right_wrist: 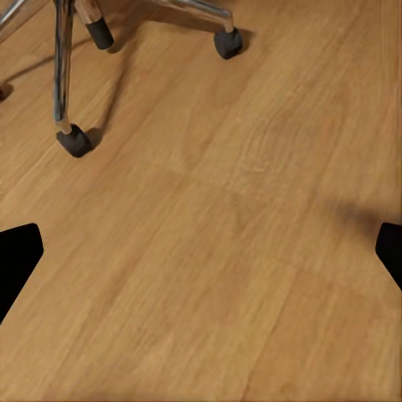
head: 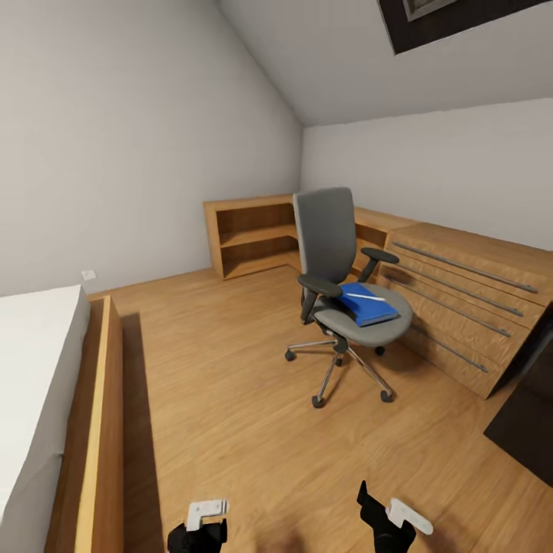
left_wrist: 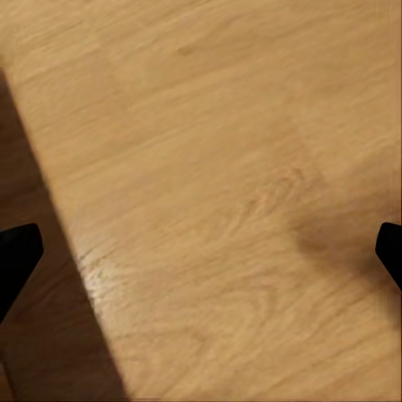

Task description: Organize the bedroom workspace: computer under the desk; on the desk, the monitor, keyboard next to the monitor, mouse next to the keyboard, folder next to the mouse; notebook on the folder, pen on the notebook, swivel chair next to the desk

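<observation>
Both grippers are seen low at the near edge of the head view, held just above the wooden floor point(head: 230, 384): the left gripper point(head: 201, 526) with a pale block on its black body, the right gripper point(head: 388, 518) tilted outward with a white piece at its side. In each wrist view the two black fingertips sit at opposite edges of the picture, so both pairs of fingers are spread wide, with nothing but bare floorboards between them; a dark shadow band lies beside one left fingertip point(left_wrist: 17, 260). Ahead of the right fingers point(right_wrist: 17, 260), chrome legs and black castors of the swivel chair point(right_wrist: 71, 138) are seen, near but apart. The swivel chair point(head: 338, 284) stands well ahead of both grippers, its seat carrying the blue folder point(head: 369, 303) with the white pen point(head: 365, 296) lying on top. No readable writing or labels are seen. Light-wood drawers point(head: 461, 299) and open shelves point(head: 253, 234) line the far walls, a bed point(head: 38, 399) with a wooden frame lies beyond the left gripper, and a dark glossy surface point(head: 530, 415) shows beyond the right one.
</observation>
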Robot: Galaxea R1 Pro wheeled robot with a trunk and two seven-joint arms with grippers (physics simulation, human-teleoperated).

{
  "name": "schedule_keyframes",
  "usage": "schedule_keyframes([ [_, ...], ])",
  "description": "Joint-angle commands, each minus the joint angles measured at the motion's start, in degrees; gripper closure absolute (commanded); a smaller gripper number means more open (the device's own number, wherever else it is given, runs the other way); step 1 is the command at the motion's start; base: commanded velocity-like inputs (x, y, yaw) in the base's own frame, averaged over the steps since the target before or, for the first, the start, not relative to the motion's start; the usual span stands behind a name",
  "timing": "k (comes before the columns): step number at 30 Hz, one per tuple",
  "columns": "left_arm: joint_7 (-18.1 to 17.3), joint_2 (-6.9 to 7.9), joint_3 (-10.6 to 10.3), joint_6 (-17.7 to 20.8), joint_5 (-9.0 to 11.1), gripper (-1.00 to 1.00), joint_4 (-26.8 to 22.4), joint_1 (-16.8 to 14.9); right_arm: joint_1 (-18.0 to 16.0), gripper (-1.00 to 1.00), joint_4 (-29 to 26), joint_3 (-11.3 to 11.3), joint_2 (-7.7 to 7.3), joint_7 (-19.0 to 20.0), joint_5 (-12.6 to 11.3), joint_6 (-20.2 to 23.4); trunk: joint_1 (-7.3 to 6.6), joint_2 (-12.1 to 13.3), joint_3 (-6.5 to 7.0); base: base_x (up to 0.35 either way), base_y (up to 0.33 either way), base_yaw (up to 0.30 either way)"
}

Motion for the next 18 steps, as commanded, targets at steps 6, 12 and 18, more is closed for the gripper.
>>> schedule_keyframes([
  [6,0.6,0.00,-0.4,-4.2,0.5,-1.00,7.4,0.0,0.3,-1.00,0.1,0.2,-0.23,-0.1,-0.2,-0.5,-1.33,2.4,1.03,0.000,0.000,-0.028],
  [12,0.5,-0.01,-0.2,-10.1,0.6,-1.00,13.3,0.0,0.5,-1.00,0.1,0.2,-0.53,-0.1,-0.2,-0.6,-2.65,4.8,2.11,0.000,0.000,-0.213],
  [18,0.7,-0.07,0.0,-14.9,0.7,-1.00,14.1,0.0,0.6,-1.00,0.1,0.2,-0.72,-0.1,-0.1,-0.4,-3.97,7.2,3.19,0.000,0.000,-0.258],
])
